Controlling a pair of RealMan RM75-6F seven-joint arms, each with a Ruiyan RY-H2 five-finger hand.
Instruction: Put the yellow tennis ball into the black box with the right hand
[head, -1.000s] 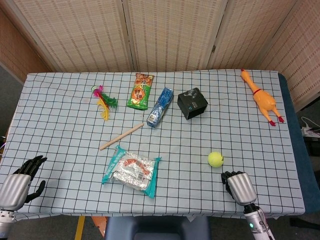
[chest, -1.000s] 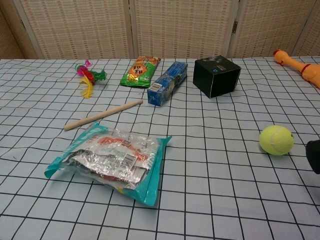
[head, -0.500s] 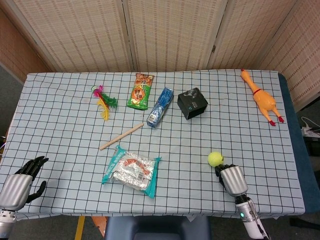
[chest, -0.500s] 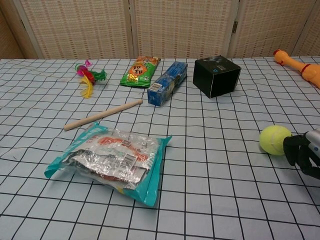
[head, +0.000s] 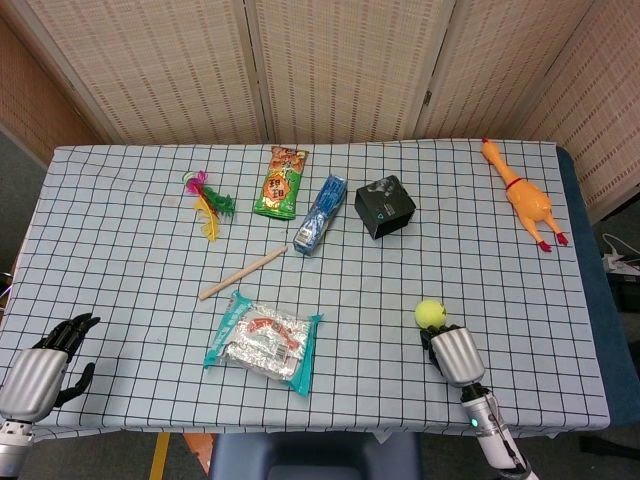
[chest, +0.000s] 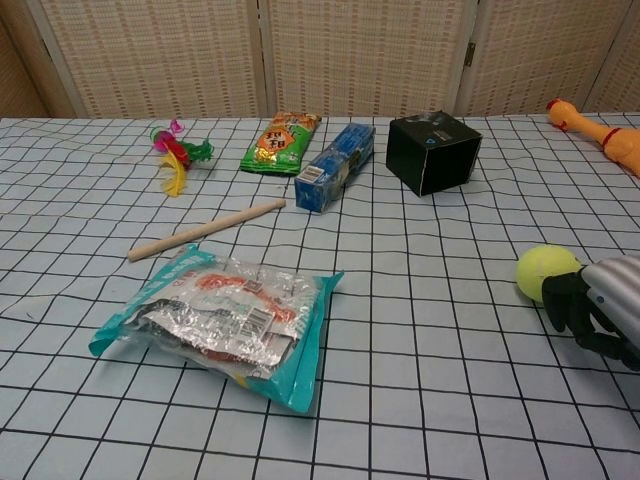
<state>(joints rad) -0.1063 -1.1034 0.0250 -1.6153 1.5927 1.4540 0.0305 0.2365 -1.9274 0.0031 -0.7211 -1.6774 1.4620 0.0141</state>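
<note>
My left hand (head: 45, 362) rests at the bench's (head: 120, 260) near left corner, fingers apart, holding nothing. Past it lie a feather toy (head: 207, 199), a wooden stick (head: 243, 273), and a foil snack pack (head: 264, 340) whose print is too small to read. The green snack bag (head: 281, 183) carries red characters I cannot make out; beside it lies a blue packet (head: 321, 214). The black box (head: 385, 206) bears a small pale logo on its side. Open checked cloth stretches between the box and the yellow tennis ball (head: 430, 314), which sits near the front right. My right hand (chest: 588, 310) has moved forward and left since a second ago; its dark fingers (chest: 562, 296) now touch the ball without yet gripping it. A rubber chicken (head: 522, 195) lies by the far right edge.
</note>
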